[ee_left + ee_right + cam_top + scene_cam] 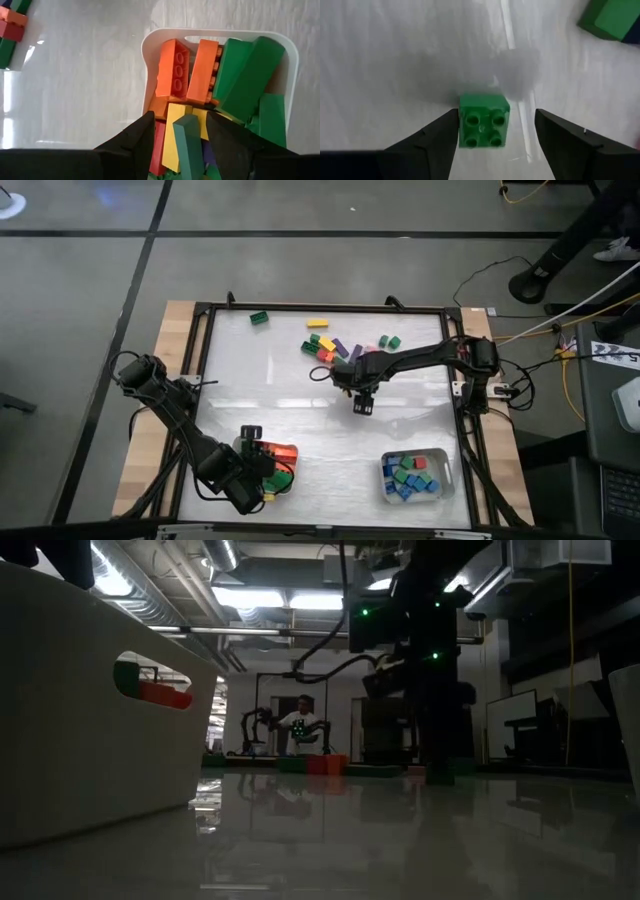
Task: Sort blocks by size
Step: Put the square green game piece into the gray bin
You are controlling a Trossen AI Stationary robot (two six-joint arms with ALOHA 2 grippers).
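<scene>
The small green square block, four studs up, lies on the bare tabletop near the table's middle, directly under the right gripper and between its two fingers. It sits against, or just beside, one finger and well clear of the other. Being square, it has no long axis to line up with. The jaws stand wide and grasp nothing; whether the block was just let go or is about to be picked cannot be told. The right arm is far nearer to it than the left.

From that block, the loose pile of blocks lies at about 11 o'clock, near the table's far edge, with a lone green block far off at 10 o'clock. The small tray at 5 o'clock holds short squarish pieces, mostly blue and green with a red one, so I judge the green square belongs there.

At 8 o'clock, the left gripper hangs over the other tray, which is filled with long orange, green and yellow bricks. It is part open and holds nothing; a dark green long block stands upright in the tray, seen between its fingers.
</scene>
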